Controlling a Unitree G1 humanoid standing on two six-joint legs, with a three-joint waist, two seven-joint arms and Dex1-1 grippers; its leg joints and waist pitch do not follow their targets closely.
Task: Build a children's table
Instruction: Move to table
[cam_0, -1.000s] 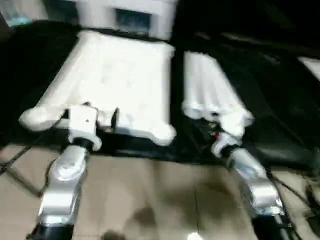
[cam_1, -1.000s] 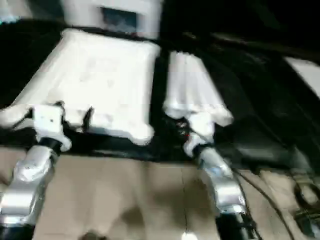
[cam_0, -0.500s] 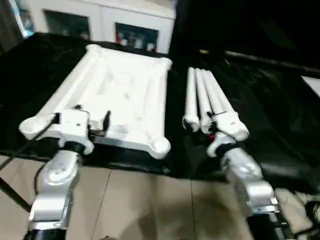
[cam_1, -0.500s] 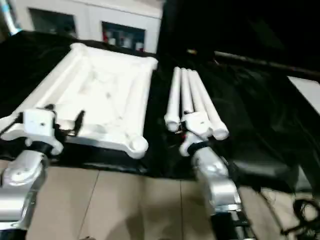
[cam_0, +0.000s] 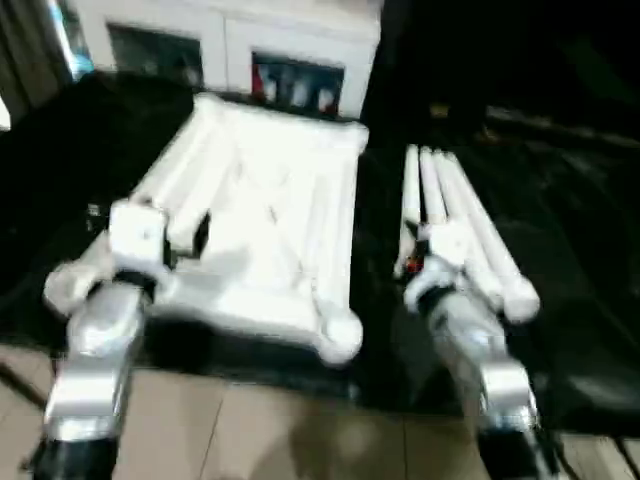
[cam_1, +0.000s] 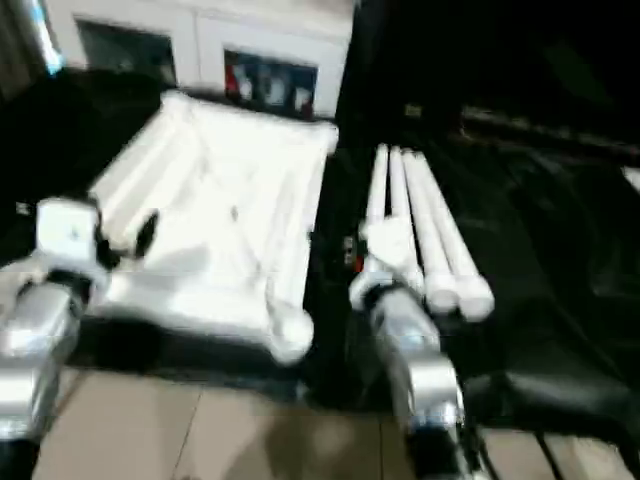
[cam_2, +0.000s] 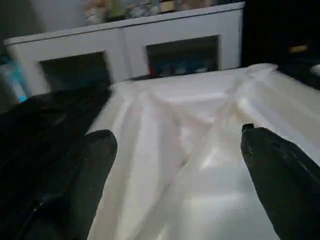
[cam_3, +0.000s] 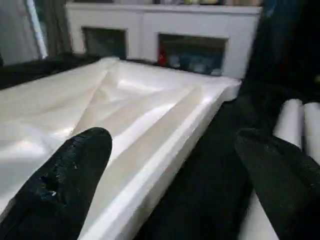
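Four legs (cam_0: 462, 225) lie bundled side by side on the black-covered tabletop (cam_0: 570, 300), long axes running away from the robot, near ends toward it. Table top (cam_0: 262, 225) lies underside up just left of them, a dark gap between. Right gripper (cam_3: 172, 175) hovers over that gap, fingers (cam_3: 75, 175) spread wide, nothing held; legs sit just to its right and run roughly along its pointing direction. Left gripper (cam_2: 175, 170) is over the table top's near left part, fingers (cam_2: 277, 175) also wide apart, empty. Right arm is clearly the nearer one to the legs. Likely next: right gripper shifts slightly right and takes a leg near its close end.
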